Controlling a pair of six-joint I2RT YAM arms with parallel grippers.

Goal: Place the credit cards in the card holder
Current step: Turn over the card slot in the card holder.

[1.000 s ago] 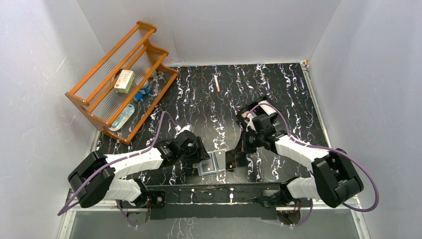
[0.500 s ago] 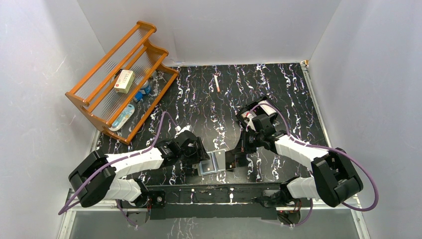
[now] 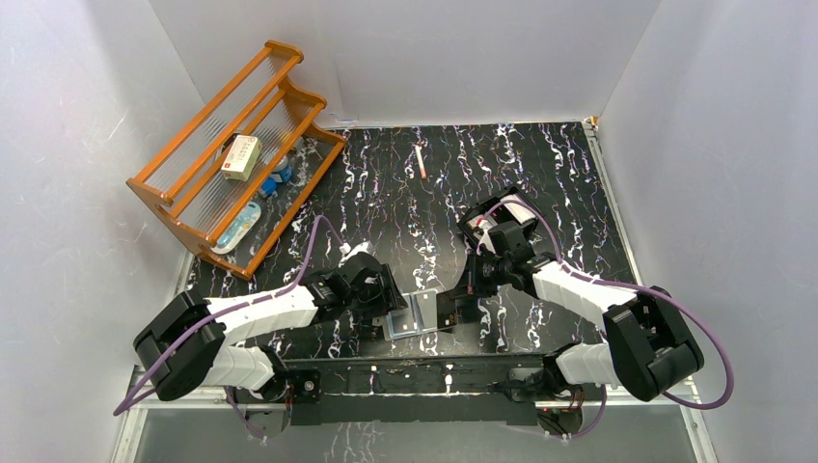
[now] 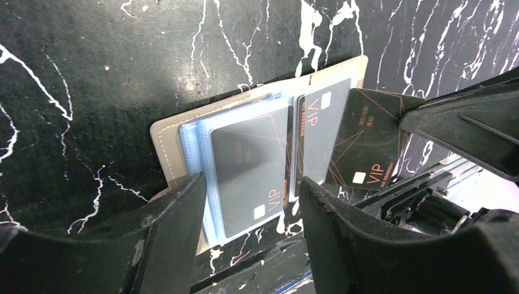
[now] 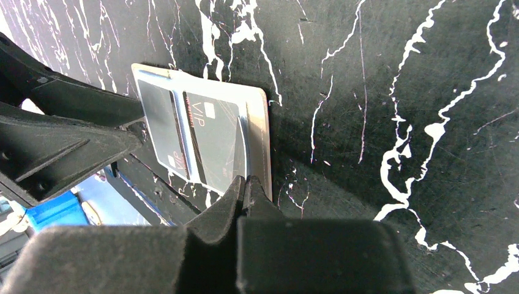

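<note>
Against the overhead view half a second ago, nothing has visibly shifted. The card holder (image 3: 417, 313) lies open at lower centre, between both arms. The left gripper (image 4: 251, 184) is spread wide, straddling the blue pockets where credit cards (image 4: 248, 153) sit. The right gripper (image 5: 245, 184) pinches a dark card (image 4: 367, 147), which its own camera sees only edge-on.

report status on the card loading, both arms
Left end effector open, straddling the open card holder. Right end effector shut on a dark card, at the holder's edge. Two cards already pocketed. No obstruction seen.
</note>
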